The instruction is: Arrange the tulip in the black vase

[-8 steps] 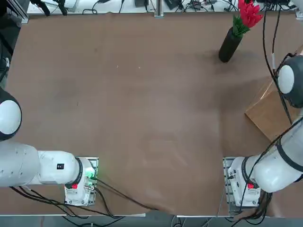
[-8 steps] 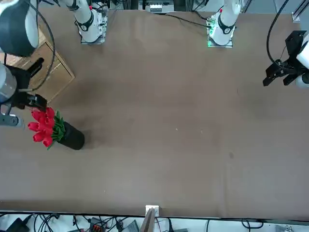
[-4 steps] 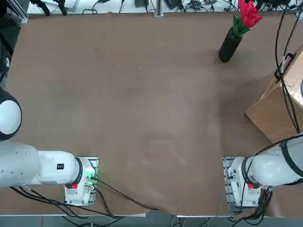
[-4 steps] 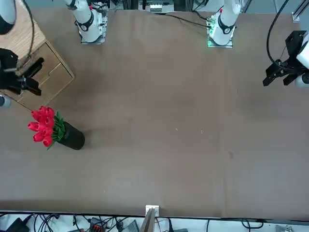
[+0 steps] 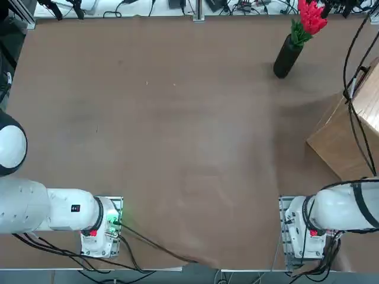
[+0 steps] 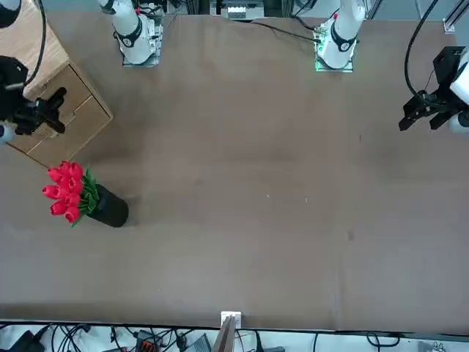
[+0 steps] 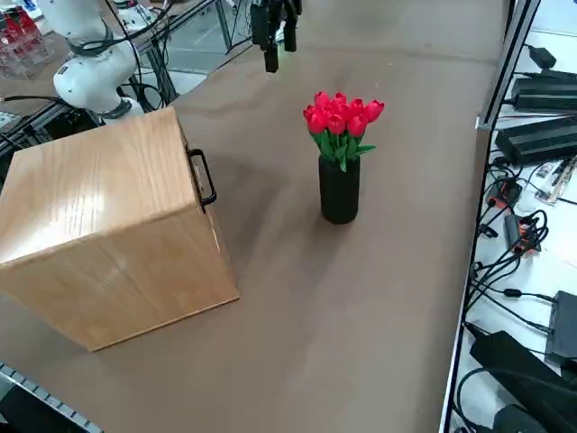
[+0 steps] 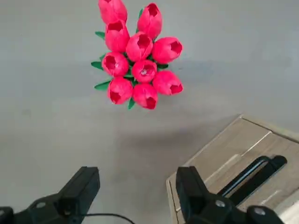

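I find the tulips (image 7: 341, 124) standing in the black vase (image 7: 339, 191); my right gripper (image 8: 138, 179), released, hangs near the vase, holding nothing.

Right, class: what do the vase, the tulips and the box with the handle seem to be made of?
Vase: perhaps plastic or ceramic, matte black, with hardly any shine.
Tulips: likely artificial, fabric or foam; blooms evenly coloured.
Box: wood or veneer, satin; grain and a soft glare show.
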Robot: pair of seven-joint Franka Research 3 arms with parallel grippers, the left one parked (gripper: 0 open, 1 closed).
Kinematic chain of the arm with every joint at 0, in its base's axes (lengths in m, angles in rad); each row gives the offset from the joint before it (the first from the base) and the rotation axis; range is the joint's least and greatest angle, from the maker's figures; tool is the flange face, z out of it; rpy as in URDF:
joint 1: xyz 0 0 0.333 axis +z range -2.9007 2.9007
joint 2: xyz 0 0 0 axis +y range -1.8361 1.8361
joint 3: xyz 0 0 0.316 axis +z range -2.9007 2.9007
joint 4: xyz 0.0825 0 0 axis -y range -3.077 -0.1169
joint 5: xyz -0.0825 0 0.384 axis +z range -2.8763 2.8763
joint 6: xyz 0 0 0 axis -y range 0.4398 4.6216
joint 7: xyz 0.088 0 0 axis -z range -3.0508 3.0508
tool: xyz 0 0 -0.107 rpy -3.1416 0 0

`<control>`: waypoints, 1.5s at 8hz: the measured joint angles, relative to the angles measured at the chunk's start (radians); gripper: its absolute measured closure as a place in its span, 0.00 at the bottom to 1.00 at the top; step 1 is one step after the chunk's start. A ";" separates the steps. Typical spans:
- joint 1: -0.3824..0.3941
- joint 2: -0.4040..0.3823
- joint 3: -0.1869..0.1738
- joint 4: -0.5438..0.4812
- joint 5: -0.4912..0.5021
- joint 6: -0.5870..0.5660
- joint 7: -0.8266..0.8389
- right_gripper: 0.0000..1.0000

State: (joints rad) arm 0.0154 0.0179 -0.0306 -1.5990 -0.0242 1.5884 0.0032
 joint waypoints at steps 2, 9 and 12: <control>-0.013 -0.031 0.011 -0.036 0.001 0.021 -0.002 0.00; -0.029 -0.068 -0.010 -0.047 0.002 -0.022 -0.085 0.00; -0.029 -0.067 -0.009 -0.043 0.012 -0.022 -0.085 0.00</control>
State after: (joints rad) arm -0.0137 -0.0495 -0.0393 -1.6417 -0.0124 1.5662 -0.0817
